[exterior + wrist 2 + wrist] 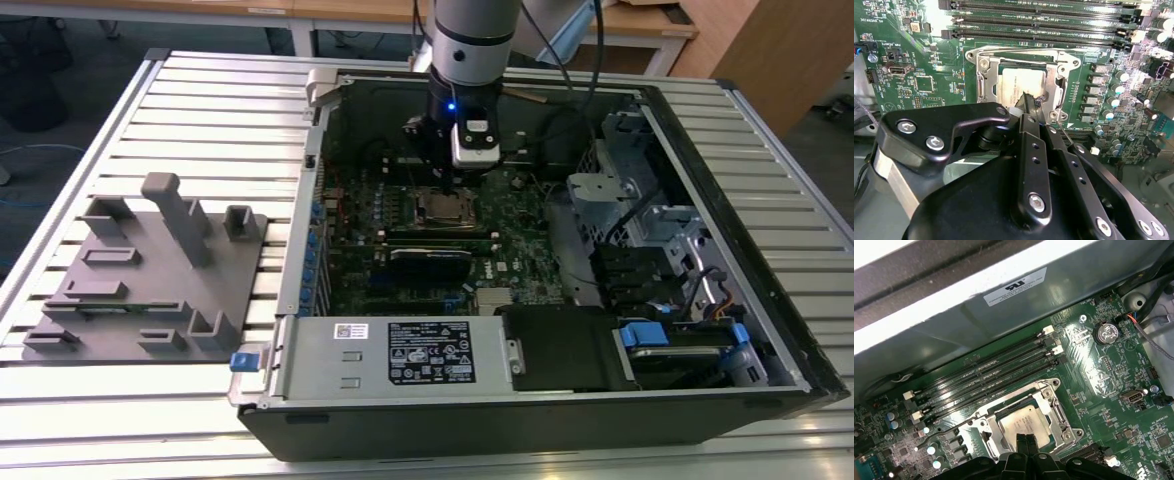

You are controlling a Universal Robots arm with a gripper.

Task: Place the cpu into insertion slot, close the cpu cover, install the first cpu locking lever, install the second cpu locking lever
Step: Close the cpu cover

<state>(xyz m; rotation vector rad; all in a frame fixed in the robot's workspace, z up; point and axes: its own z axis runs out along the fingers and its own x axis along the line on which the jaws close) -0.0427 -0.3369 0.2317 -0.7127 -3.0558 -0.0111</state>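
Note:
The cpu (1015, 84) lies flat in the insertion slot (1024, 65) on the green motherboard, its pale metal top facing up. The silvery cpu cover (985, 82) lies down around it, and the chip shows through its square window. My gripper (1029, 99) is shut with nothing held, its black fingertips together just above the cpu's near edge and the cover frame. In the first wrist view the fingertips (1025, 439) stand over the cpu (1026, 421), framed by the cover (1058, 424). A thin wire lever (954, 426) runs beside the socket. The exterior view has the gripper (446, 188) directly over the cpu (441, 208).
Several long black memory slots (989, 377) run beside the socket. The open computer case (747, 250) has its walls around the board, a power supply (427, 352) at the front and drive bays (667, 340) on the exterior view's right. A grey fixture block (147, 270) sits outside on the slatted table.

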